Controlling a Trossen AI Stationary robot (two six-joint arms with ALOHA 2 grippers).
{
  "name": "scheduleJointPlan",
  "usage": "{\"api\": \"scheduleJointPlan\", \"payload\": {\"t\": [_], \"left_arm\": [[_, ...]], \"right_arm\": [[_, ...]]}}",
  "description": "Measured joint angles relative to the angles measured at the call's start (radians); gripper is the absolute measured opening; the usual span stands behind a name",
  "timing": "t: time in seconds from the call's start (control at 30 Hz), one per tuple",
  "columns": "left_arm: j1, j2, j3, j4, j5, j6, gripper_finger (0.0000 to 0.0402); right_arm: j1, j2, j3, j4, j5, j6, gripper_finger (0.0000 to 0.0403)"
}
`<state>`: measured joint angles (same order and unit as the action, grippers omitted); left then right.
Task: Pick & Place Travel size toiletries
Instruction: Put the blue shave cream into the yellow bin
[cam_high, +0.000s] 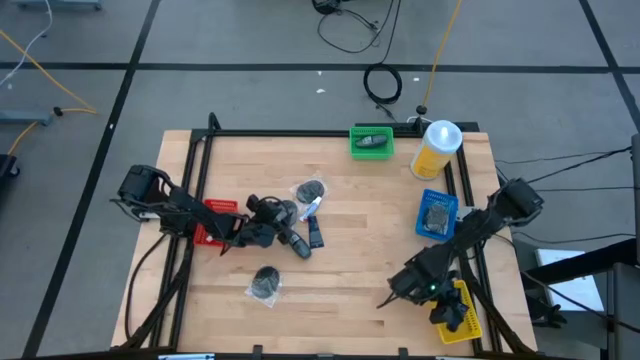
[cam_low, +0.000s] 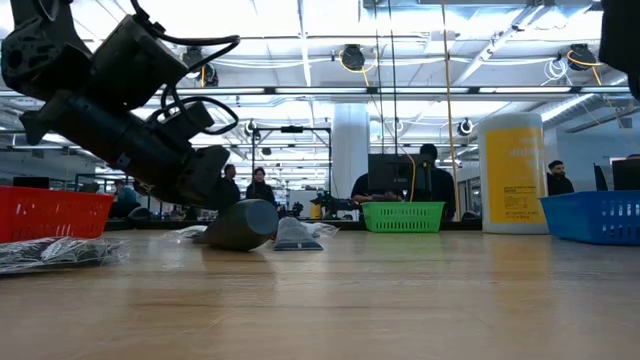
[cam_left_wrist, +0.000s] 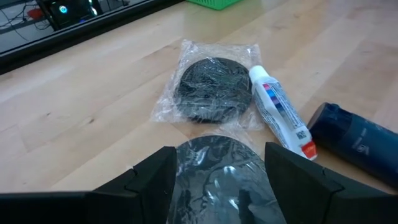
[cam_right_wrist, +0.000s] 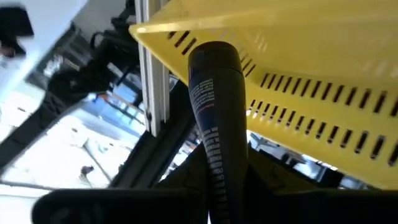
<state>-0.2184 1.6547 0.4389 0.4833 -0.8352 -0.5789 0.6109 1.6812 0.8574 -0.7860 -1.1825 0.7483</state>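
- Your left gripper (cam_left_wrist: 217, 180) sits low over the middle of the tabletop (cam_high: 350, 250), its jaws part open around a round packet (cam_left_wrist: 214, 168) in clear wrap.
- Just ahead of it lie a second packet (cam_left_wrist: 208, 87), a white tube (cam_left_wrist: 280, 109) touching that packet's wrap, and a dark blue tube (cam_left_wrist: 354, 140) just beside the white one.
- Another packet (cam_high: 265, 283) rests alone nearer the front edge, well apart from that cluster.
- Your right gripper (cam_right_wrist: 221, 186) is at the front right corner, jaws clamped on a dark tube (cam_right_wrist: 214, 106) held over the yellow basket (cam_right_wrist: 323, 81); the tube is not inside yet.
- Done so far, judging by the baskets: the green basket (cam_high: 371, 141) holds one dark item, the blue basket (cam_high: 437, 214) holds something, and the yellow one shows no items in it.
- What the red basket (cam_high: 214, 222) holds you cannot tell; the left arm covers much of it.
- Left to do: drop both held items, then clear the four pieces on the tabletop. You look roughly halfway.
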Motion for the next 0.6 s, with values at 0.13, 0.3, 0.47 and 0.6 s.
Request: {"api": "scheduleJointPlan", "payload": {"t": [0.13, 0.3, 0.47, 0.6], "left_arm": [[0.0, 0.0, 0.0, -0.003, 0.001, -0.001, 0.0241], [0.0, 0.0, 0.0, -0.008, 0.006, -0.002, 0.0241], [0.0, 0.0, 0.0, -0.009, 0.007, -0.002, 0.0241], [0.0, 0.0, 0.0, -0.009, 0.007, -0.002, 0.0241]], "right_arm": [[0.0, 0.006, 0.0, -0.005, 0.034, -0.081, 0.0049], [0.002, 0.002, 0.0, -0.01, 0.113, -0.107, 0.0082], [0.013, 0.002, 0.0, -0.02, 0.136, -0.107, 0.0135], [-0.005, -0.001, 0.0, -0.122, 0.082, -0.082, 0.0167]]}}
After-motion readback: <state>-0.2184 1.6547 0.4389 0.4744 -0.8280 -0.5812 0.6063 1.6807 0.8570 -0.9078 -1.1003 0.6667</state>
